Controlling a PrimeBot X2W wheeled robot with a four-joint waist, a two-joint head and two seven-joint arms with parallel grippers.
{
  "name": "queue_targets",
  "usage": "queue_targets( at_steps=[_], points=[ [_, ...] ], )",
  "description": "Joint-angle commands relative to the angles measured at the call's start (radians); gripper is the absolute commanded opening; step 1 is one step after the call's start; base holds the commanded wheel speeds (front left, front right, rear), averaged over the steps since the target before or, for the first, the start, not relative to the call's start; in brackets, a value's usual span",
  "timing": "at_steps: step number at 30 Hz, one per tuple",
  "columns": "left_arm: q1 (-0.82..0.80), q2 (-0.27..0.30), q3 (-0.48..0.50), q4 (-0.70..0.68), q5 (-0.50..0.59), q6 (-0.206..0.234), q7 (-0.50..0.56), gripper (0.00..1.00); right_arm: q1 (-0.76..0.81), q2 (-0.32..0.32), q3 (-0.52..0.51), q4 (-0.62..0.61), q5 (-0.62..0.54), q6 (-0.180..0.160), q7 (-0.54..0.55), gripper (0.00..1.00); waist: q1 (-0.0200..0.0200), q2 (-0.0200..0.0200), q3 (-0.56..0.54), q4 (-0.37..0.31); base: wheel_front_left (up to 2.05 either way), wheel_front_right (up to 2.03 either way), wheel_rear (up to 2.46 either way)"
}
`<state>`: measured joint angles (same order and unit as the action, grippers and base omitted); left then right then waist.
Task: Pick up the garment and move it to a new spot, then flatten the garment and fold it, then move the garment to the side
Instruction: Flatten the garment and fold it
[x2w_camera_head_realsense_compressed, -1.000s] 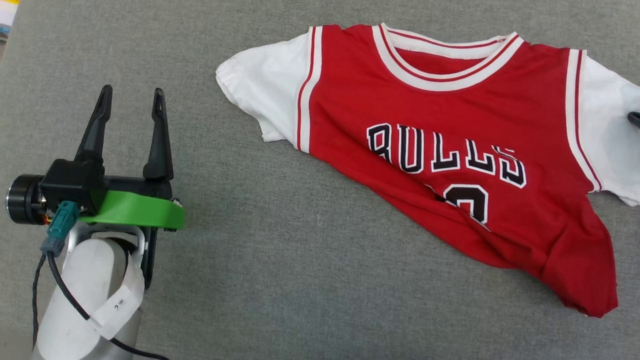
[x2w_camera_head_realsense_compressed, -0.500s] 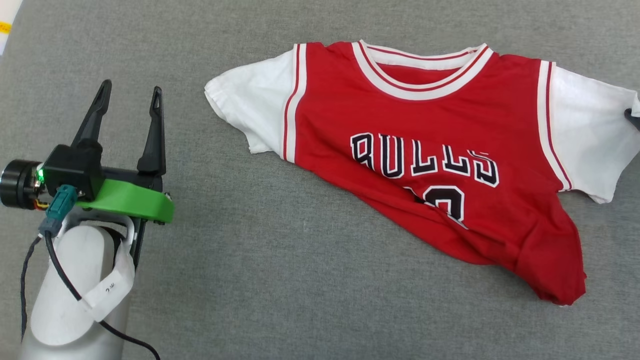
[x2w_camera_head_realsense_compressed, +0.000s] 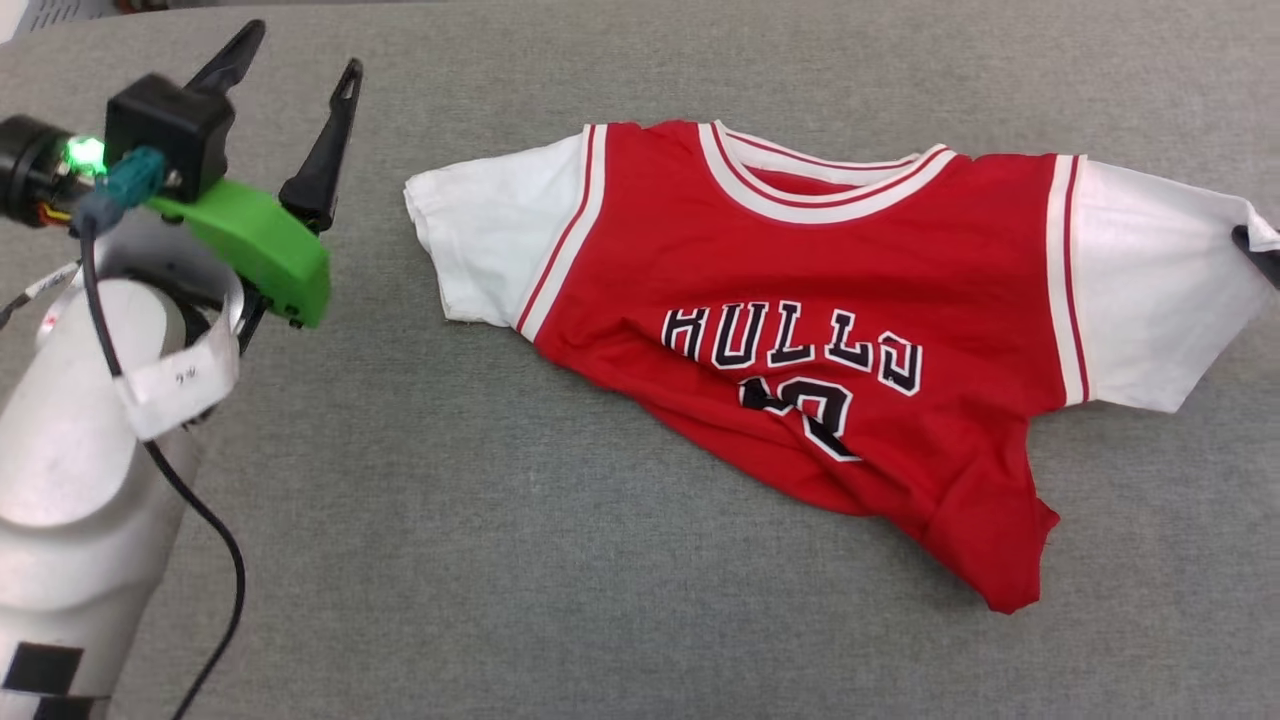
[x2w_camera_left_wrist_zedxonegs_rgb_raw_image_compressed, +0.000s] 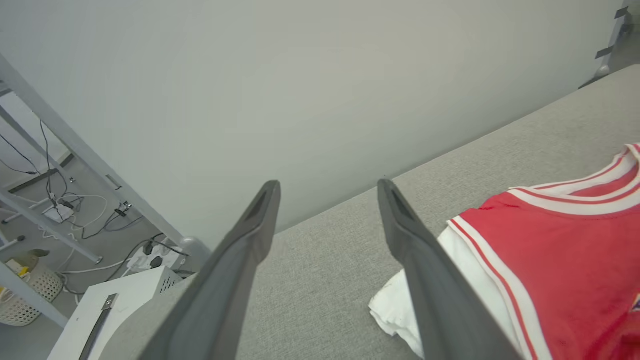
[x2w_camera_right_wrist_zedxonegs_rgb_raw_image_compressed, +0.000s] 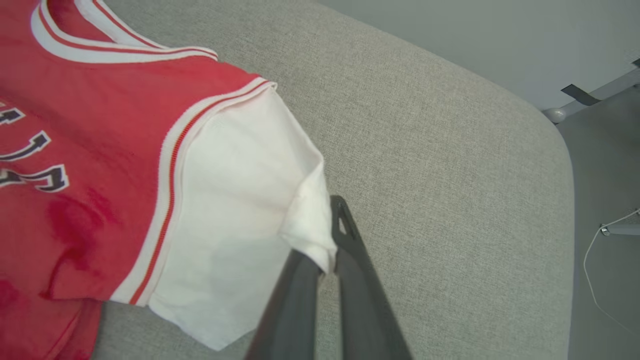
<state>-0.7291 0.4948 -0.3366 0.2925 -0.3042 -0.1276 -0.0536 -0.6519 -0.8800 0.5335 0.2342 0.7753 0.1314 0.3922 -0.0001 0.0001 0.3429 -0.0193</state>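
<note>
A red jersey-style garment (x2w_camera_head_realsense_compressed: 800, 300) with white short sleeves lies chest-up on a grey fabric-covered surface (x2w_camera_head_realsense_compressed: 500, 560) in the centre and right of the head view, its striped collar toward the top of the frame and its hem trailing to a point at the lower right; its long axis runs sleeve to sleeve, left to right across the frame, while the red body below the chest is rumpled and skewed toward the lower right, creasing the black white-outlined lettering and the number beneath it; the left gripper (x2w_camera_head_realsense_compressed: 303, 48) hangs in the upper left of the frame on a pale forearm, a green collar at its wrist and a small green light lit, its two dark fingers spread wide with nothing between them, near the left-hand white sleeve but clear of it; the left wrist view shows that gripper (x2w_camera_left_wrist_zedxonegs_rgb_raw_image_compressed: 328, 184) with jaws parted above the surface's far edge, the garment (x2w_camera_left_wrist_zedxonegs_rgb_raw_image_compressed: 560, 260) at the right of the frame beside its right-hand finger; at the far right edge of the head view a dark tip of the right gripper (x2w_camera_head_realsense_compressed: 1258, 250) meets the other sleeve; the right wrist view shows the right gripper (x2w_camera_right_wrist_zedxonegs_rgb_raw_image_compressed: 327, 250) pinched tight on the outer hem of that white sleeve, the cloth bunched between its fingers, with the rest of the garment (x2w_camera_right_wrist_zedxonegs_rgb_raw_image_compressed: 100, 150) spreading to the left of the frame
</note>
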Motion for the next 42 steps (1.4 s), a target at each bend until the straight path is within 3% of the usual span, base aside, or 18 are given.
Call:
queue_targets(
  at_steps=[1, 6, 10, 19, 28, 36, 37, 38, 42],
  points=[
    [-0.050, 0.030, -0.046, 0.007, -0.055, -0.003, 0.044, 1.00, 0.016, 0.001, -0.008, -0.015, -0.010, -0.001, -0.007, 0.00, 0.0001, -0.0001, 0.009, -0.028, 0.00, 0.00, 0.00],
    [-0.202, 0.116, -0.223, 0.055, -0.272, -0.003, 0.278, 1.00, 0.027, 0.013, -0.019, -0.060, -0.032, -0.001, -0.004, 0.00, 0.0001, -0.0001, 0.037, -0.051, 0.00, 0.00, 0.00],
    [-0.299, 0.147, -0.333, 0.098, -0.445, -0.003, 0.500, 1.00, 0.022, 0.027, -0.025, -0.078, -0.048, -0.001, 0.001, 0.00, 0.0001, -0.0001, 0.061, -0.066, 0.00, 0.00, 0.00],
    [-0.448, 0.150, -0.463, 0.206, -0.649, -0.003, 0.786, 1.00, -0.005, 0.042, -0.039, -0.098, -0.059, -0.001, 0.010, 0.00, 0.0001, -0.0001, 0.132, -0.089, 0.00, 0.00, 0.00],
    [-0.530, 0.125, -0.559, 0.339, -0.657, -0.003, 0.855, 1.00, -0.059, 0.069, -0.010, -0.092, -0.065, -0.001, -0.003, 0.00, 0.0001, -0.0001, 0.201, -0.119, 0.00, 0.00, 0.00],
    [-0.525, 0.137, -0.695, 0.365, -0.675, -0.003, 0.880, 1.00, -0.093, 0.072, 0.024, -0.066, -0.054, -0.001, -0.025, 0.00, 0.0001, -0.0001, 0.217, -0.134, 0.00, 0.00, 0.00],
    [-0.525, 0.139, -0.707, 0.363, -0.683, -0.003, 0.880, 0.19, -0.096, 0.070, 0.026, -0.064, -0.052, -0.001, -0.028, 0.00, 0.0001, -0.0001, 0.218, -0.134, 0.00, 0.00, 0.00],
    [-0.525, 0.142, -0.720, 0.360, -0.694, -0.003, 0.877, 0.00, -0.099, 0.068, 0.028, -0.061, -0.050, -0.001, -0.031, 0.00, 0.0001, -0.0001, 0.218, -0.133, 0.00, 0.00, 0.00],
    [-0.533, 0.154, -0.754, 0.355, -0.724, -0.003, 0.834, 0.00, -0.109, 0.064, 0.037, -0.051, -0.047, -0.001, -0.042, 0.00, 0.0001, -0.0001, 0.206, -0.125, 0.00, 0.00, 0.00]
  ],
)
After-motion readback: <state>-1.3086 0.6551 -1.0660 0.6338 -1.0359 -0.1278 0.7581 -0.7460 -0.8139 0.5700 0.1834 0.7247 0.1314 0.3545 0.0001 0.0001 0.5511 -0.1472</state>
